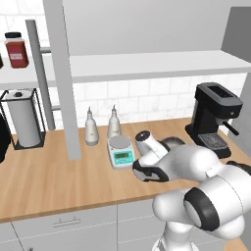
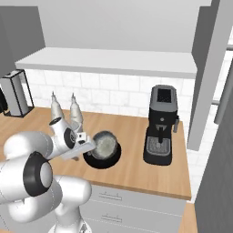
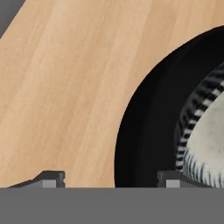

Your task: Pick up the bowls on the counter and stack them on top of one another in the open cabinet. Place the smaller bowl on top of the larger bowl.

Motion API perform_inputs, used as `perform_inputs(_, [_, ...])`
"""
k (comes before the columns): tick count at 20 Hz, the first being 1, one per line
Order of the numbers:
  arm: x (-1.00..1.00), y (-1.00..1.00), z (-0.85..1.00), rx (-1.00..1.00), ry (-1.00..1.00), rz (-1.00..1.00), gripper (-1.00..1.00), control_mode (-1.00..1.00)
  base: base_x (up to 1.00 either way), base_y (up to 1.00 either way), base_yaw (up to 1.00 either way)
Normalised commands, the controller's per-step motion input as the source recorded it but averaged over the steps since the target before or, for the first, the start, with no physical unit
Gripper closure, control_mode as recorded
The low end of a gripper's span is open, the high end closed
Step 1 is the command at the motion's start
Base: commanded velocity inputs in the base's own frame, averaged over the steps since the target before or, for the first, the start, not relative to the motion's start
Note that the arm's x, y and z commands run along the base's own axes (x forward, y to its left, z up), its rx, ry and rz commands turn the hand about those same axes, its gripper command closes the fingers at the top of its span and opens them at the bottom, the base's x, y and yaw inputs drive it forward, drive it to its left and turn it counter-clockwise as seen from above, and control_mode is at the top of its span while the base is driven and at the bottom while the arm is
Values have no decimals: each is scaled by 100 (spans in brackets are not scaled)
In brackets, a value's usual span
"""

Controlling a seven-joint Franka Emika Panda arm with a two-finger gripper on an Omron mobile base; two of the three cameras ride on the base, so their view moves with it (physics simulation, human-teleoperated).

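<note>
So the bench is this long light-wood top running under a white tiled wall, and above it sits the open cabinet, pale grey with a white shelf board and grey uprights. The white arm leans in low over the wood. Off to the right side of the bench there's a black coffee machine, and in the left base view a paper towel roll in a wire stand sits at the far left, with a red jar up on a shelf above it. The larger bowl, glossy black, rests on the bench just left of the coffee machine, and the smaller bowl with the grey speckled inside is sitting right in it, already nested. Behind the arm there's a small white kitchen scale and two pale bottles near the wall. The tool hangs right at the black bowl's rim, jaws apart and not clamped on anything: one fingertip is over bare wood, the other is over the bowl's dark inside, so the rim falls between them.
</note>
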Motion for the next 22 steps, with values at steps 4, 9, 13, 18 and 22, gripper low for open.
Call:
perform_inputs(4, [0, 0, 0, 0, 0, 0, 100, -100, 0, 0, 0])
perform_inputs(9, [-14, 3, 28, 0, -9, 0, 100, -100, 0, 0, 0])
perform_inputs(13, [-62, 12, 100, -2, -18, 0, 100, -100, 0, 0, 0])
perform_inputs(18, [-46, 18, 100, -5, -8, 0, 100, -100, 0, 0, 0])
perform_inputs(22, [0, 8, 100, -4, 0, 1, 100, -100, 0, 0, 0])
